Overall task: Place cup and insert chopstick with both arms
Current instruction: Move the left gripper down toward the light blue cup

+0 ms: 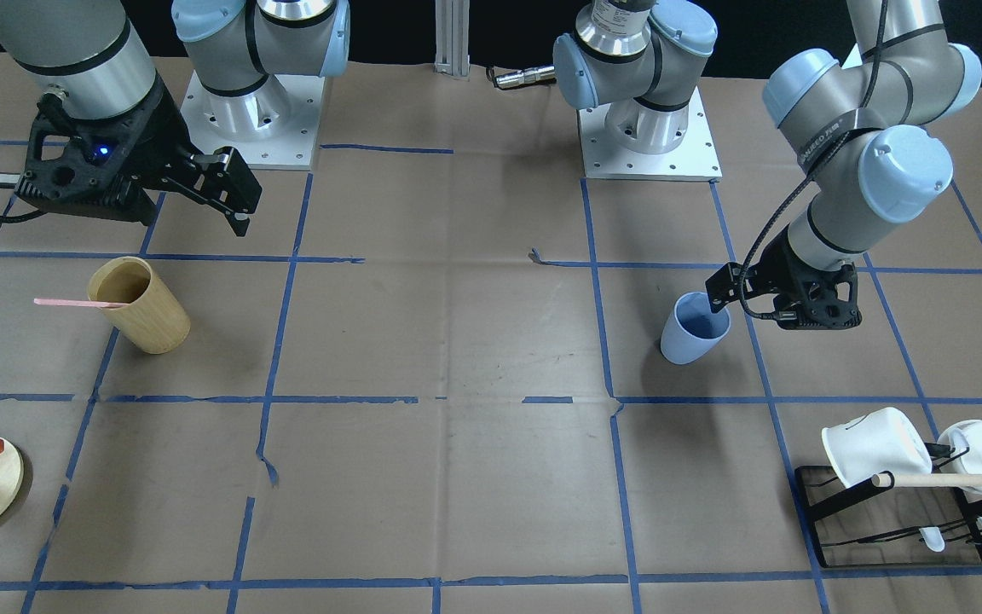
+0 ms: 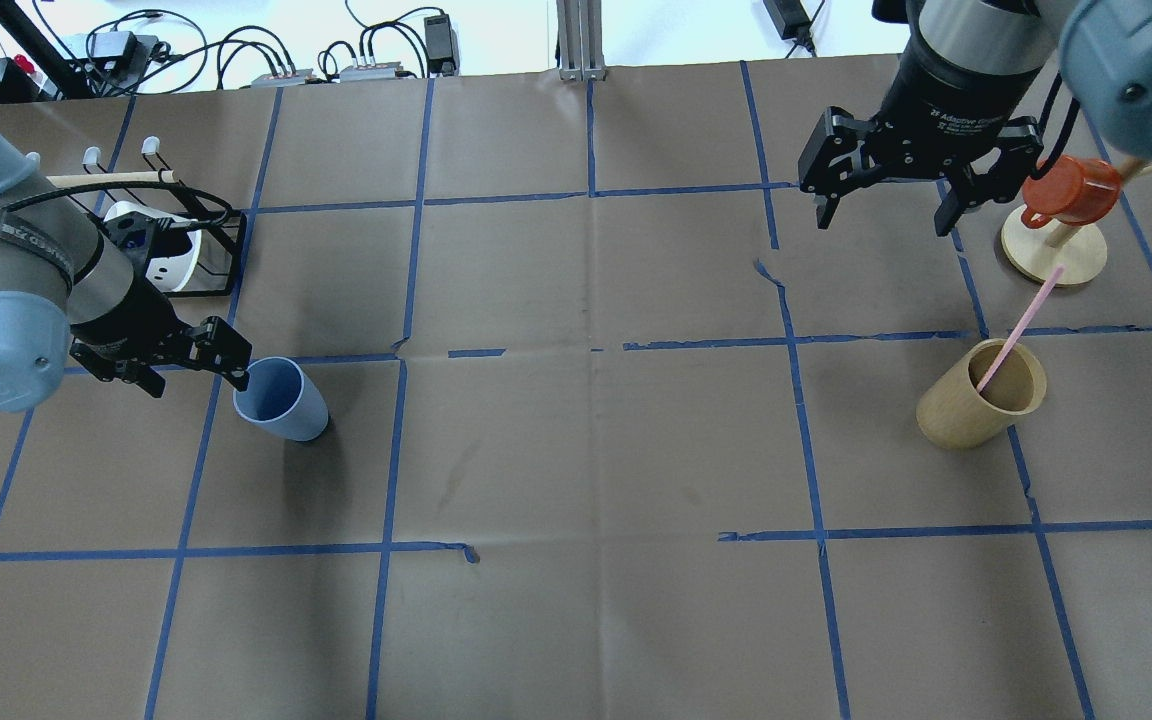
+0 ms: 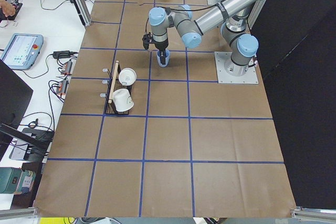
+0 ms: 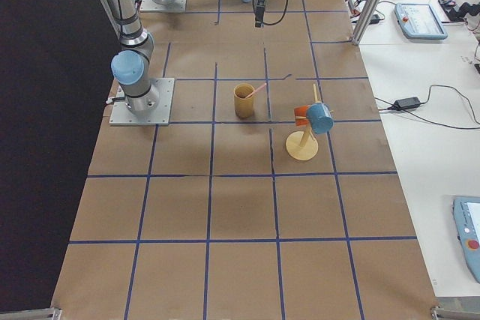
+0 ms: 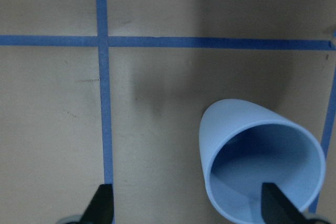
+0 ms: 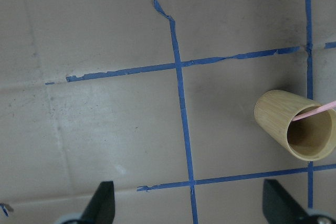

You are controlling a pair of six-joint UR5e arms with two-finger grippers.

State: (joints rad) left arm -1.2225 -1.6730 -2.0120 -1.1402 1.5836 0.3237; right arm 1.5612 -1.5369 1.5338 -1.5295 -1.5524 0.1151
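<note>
**Cup [image 2: 281, 400] down, chopstick [image 2: 1021, 325] in**

The left end effector [image 2: 196, 378] is hanging spread, one finger just above the smooth, tapered blue cup on the paper surface [image 2: 586, 450]. The right end effector [image 2: 884, 218] is hovering released, apart from the bamboo cylinder [image 2: 976, 410] holding the thin pink chopstick.

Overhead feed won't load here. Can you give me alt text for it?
The pink chopstick stands slanted in the bamboo cup at right, the open right gripper hovering beyond it. At left, the open left gripper has one finger at the rim of the blue cup.
</note>
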